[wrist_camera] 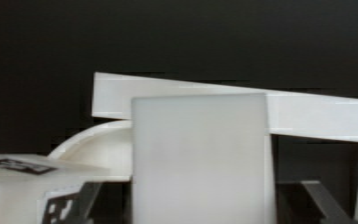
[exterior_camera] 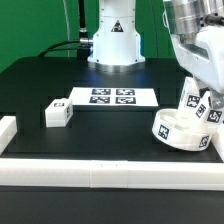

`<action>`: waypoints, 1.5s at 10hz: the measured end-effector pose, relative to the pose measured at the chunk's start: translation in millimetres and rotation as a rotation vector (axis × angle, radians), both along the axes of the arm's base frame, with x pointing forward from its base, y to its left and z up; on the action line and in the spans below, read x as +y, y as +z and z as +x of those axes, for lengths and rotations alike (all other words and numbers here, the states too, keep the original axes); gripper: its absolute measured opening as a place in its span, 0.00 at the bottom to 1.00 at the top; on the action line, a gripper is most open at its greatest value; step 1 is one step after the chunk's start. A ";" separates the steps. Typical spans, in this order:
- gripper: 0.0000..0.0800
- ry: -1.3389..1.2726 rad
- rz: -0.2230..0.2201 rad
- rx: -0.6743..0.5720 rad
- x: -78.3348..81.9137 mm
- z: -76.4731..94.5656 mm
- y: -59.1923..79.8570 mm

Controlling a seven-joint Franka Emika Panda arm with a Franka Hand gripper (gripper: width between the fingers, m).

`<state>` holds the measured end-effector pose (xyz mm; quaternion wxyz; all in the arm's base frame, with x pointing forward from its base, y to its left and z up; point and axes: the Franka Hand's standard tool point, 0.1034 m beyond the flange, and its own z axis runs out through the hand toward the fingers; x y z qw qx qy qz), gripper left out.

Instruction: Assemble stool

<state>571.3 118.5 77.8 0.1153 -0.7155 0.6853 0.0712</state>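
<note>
The round white seat (exterior_camera: pixel 178 131) lies at the exterior view's right, near the front rail. My gripper (exterior_camera: pixel 197 92) hangs just over its far rim, shut on a white tagged leg (exterior_camera: pixel 192 100) held at a tilt. A second tagged leg (exterior_camera: pixel 212 113) shows right beside it on the seat's rim; whether it is fixed there I cannot tell. In the wrist view the held leg (wrist_camera: pixel 201 155) fills the middle between the dark fingers (wrist_camera: pixel 98 196) of my gripper (wrist_camera: pixel 202 206), with the seat's curved edge (wrist_camera: pixel 91 142) behind it. Another loose leg (exterior_camera: pixel 56 113) lies far off on the exterior view's left.
The marker board (exterior_camera: pixel 111 98) lies flat in the middle of the black table, in front of the arm's base (exterior_camera: pixel 113 45). White border rails run along the front edge (exterior_camera: pixel 100 178) and the left corner (exterior_camera: pixel 6 131). A long white rail (wrist_camera: pixel 247 104) crosses the wrist view behind the leg.
</note>
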 end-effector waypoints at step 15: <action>0.81 0.415 -0.016 -0.070 1.2 8.8 22.9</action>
